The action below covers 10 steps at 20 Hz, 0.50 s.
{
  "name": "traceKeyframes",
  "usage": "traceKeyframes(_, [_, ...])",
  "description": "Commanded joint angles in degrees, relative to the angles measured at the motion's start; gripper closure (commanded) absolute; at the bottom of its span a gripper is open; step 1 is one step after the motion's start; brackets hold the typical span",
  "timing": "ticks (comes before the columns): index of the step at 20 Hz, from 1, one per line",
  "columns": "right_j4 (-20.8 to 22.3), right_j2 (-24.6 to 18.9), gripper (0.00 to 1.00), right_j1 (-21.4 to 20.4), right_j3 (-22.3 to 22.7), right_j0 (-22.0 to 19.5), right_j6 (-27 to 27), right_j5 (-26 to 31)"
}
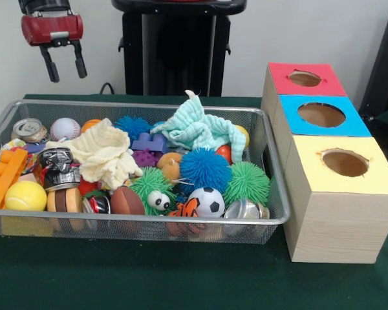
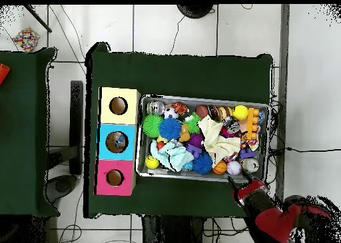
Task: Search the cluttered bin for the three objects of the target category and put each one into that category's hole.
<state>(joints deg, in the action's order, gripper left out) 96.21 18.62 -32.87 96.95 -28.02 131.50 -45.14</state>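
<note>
The claw (image 1: 63, 66) is held released and empty above the bin's (image 1: 149, 105) far corner, leaving the red-topped hole (image 1: 304, 79) unobstructed.

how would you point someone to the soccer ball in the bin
Start at the wire mesh bin left of the three boxes, then go to its near rim, right of centre. The soccer ball sits there below a blue spiky ball, the only white ball with black patches.
</note>
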Motion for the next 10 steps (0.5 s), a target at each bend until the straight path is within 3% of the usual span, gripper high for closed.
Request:
traceKeyframes(1, [-4.80,-8.19,0.00,2.16,-4.45,-0.27,0.18,1.95])
traceKeyframes(5, [-5.81,-8.60,0.00,2.87,-4.01,-1.31,-2.64,1.30])
traceKeyframes(10, [-6.11,-9.82,0.00,7.88,-5.29,-1.42,-5.64,3.62])
